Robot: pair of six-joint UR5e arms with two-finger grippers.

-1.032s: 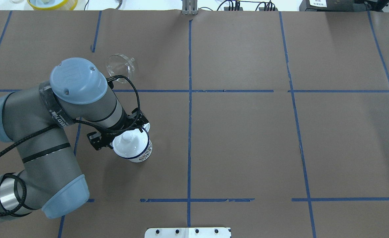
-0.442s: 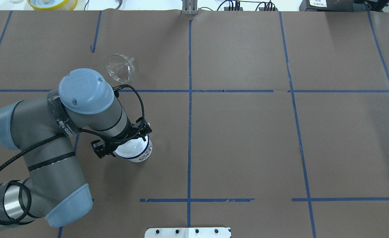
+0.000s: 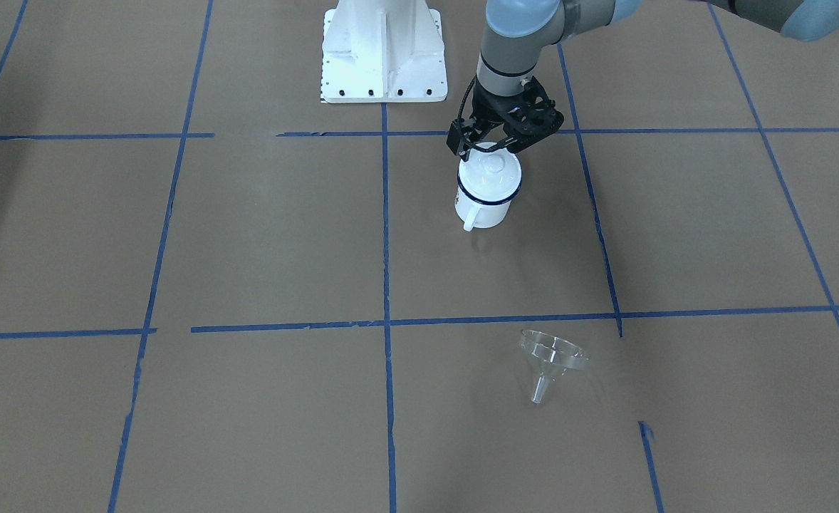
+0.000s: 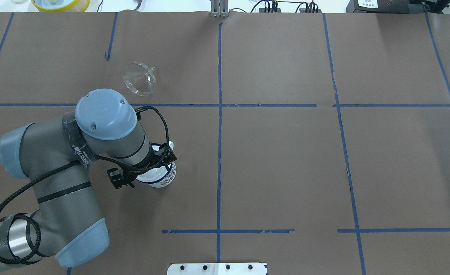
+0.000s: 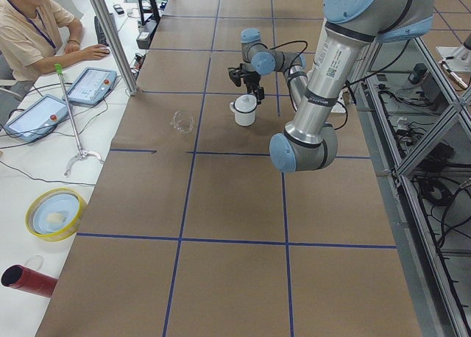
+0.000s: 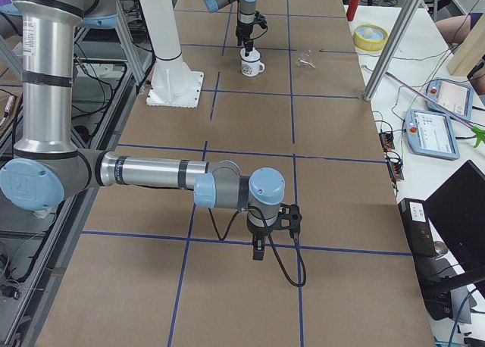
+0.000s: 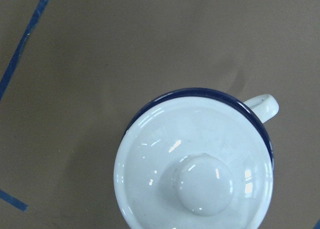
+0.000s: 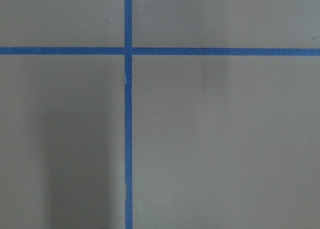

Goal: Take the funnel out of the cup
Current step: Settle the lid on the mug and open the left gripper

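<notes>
White knobbed lid point(image 3: 489, 165) sat on the cup point(image 3: 486, 206), with the left jaws spread wide just above it. Funnel point(image 4: 139, 78) lay tipped on the bench point(image 4: 286, 160), well apart from the cup. Right jaws' state: open. Bench was papered brown and blue-taped; operator point(image 5: 29, 28) sat at its end.

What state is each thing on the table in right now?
cup: upright, covered by the lid.
lid: seated on the cup, knob up.
funnel: out of the cup, lying tilted on the table, well apart from it.
left end effector: just above the lid; open.
right end effector: pointing down over the table, far from the cup; open.
</notes>
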